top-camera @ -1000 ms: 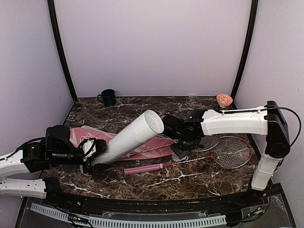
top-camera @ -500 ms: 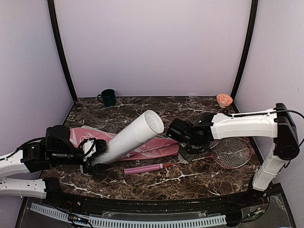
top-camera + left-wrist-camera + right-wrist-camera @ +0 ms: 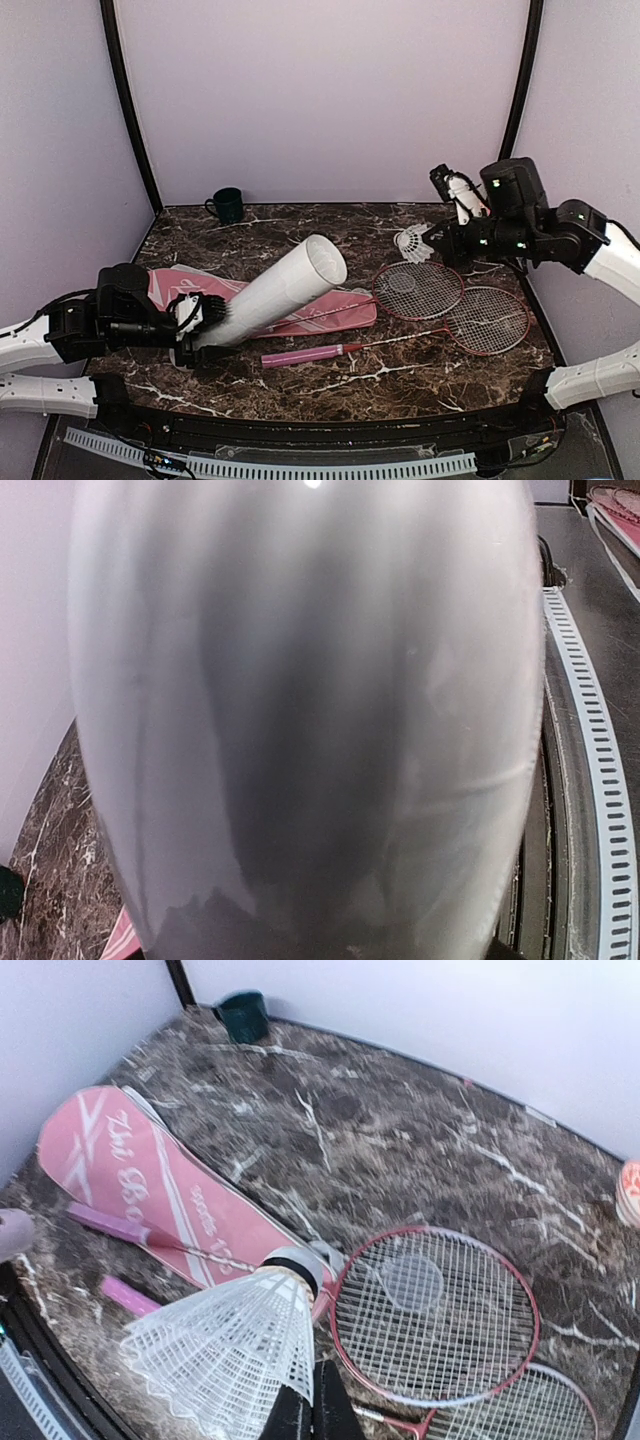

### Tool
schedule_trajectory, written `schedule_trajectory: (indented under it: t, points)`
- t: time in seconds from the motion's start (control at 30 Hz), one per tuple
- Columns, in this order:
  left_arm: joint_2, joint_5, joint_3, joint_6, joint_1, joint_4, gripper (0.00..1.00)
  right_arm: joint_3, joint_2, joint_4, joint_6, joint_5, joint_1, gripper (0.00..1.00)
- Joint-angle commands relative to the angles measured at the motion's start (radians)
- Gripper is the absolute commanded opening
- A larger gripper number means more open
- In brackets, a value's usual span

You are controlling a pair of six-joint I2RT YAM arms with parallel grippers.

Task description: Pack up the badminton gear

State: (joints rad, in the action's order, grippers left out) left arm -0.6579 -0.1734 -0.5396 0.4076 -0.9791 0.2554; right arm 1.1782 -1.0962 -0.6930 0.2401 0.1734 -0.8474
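Note:
My left gripper (image 3: 197, 322) is shut on the lower end of the long white tube (image 3: 270, 292), which tilts up to the right with its open mouth over the pink bag (image 3: 340, 314). The tube (image 3: 300, 730) fills the left wrist view. Raised at the back right, my right gripper (image 3: 432, 241) is shut on the skirt edge of a white shuttlecock (image 3: 409, 244). In the right wrist view the shuttlecock (image 3: 230, 1350) hangs above the table beside the shut fingertips of that gripper (image 3: 310, 1405). Two red rackets (image 3: 418, 290) (image 3: 487, 320) lie overlapping at the right.
One racket's pink handle (image 3: 300, 355) lies near the front, below the bag (image 3: 130, 1180). A dark green mug (image 3: 228, 205) stands at the back left. The orange bowl (image 3: 632, 1190) shows at the right edge of the right wrist view.
The right gripper has shut on the shuttlecock and risen from the table near the rackets, moving up and to the back right. The left arm and the tube have not moved.

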Motion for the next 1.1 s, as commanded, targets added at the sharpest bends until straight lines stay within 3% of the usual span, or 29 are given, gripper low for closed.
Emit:
schedule_trajectory:
  t: [0.0,0.27,0.6,1.07]
  points:
    - [-0.008,-0.035,-0.012,0.011,0.005,-0.037,0.33,0.019,0.103,0.104,-0.073,-0.214,0.029,0.0]
    - [-0.043,-0.071,-0.03,0.041,0.005,-0.006,0.33,0.113,0.125,0.094,-0.134,-0.616,0.03,0.0]
    - [-0.097,-0.072,-0.049,0.052,0.005,0.007,0.33,0.212,0.049,-0.007,-0.211,-0.846,0.008,0.0]
    - [-0.112,-0.076,-0.049,0.052,0.005,-0.005,0.33,0.246,-0.063,-0.101,-0.242,-0.719,-0.125,0.0]
